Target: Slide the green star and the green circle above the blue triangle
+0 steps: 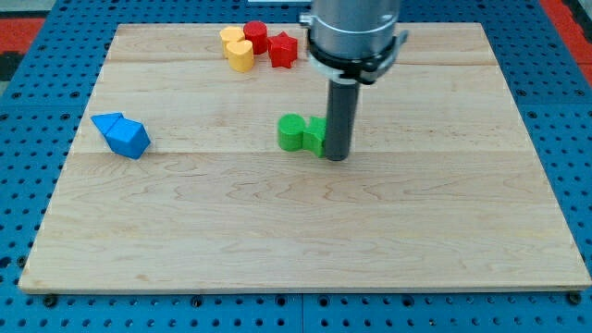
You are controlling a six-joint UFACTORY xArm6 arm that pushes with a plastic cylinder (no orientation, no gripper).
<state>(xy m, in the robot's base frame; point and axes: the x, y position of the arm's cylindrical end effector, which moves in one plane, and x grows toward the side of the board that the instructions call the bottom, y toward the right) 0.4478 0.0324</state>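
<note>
Counting blocks: eight showed on the wooden tabletop (277, 231), in three groups.
Green: two, a green circle (291, 132) and a green star (315, 135), touching, near the board's middle; the star was half hidden behind the rod.
Blue: two, a blue triangle (108, 123) and a blue block (129, 139) of unclear shape, touching, near the left edge.
Red: two, a red circle (255, 37) and a red star (283, 50), by the top edge.
Yellow: two, a yellow heart (231, 39) and a yellow block (241, 55), just left of the reds.
Tool: no claw existed, so nothing was held; my tip (337, 157) stood against the star's right side.
Edges: greens sat well apart from every edge.
Open room: bare wood lay between the greens and the blues, and across the whole bottom half.
</note>
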